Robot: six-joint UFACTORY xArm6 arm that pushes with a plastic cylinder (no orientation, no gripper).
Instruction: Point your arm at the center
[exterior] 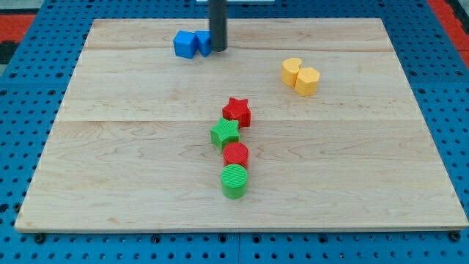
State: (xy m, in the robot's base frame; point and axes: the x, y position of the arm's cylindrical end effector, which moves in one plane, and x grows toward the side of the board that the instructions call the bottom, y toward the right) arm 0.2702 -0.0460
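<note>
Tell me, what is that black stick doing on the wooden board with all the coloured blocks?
That stick is my rod. My tip rests near the view's top, right beside two blue blocks. Two yellow blocks sit to the view's right. In the middle, a red star, a green star, a red cylinder and a green cylinder form a line. I am meant to point at the board's center.

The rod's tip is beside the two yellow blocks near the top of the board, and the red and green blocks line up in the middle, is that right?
Not quite. The camera view shows my tip beside the two blue blocks near the view's top, not the yellow blocks, which sit apart toward the right. The red and green blocks do line up in the middle.
</note>
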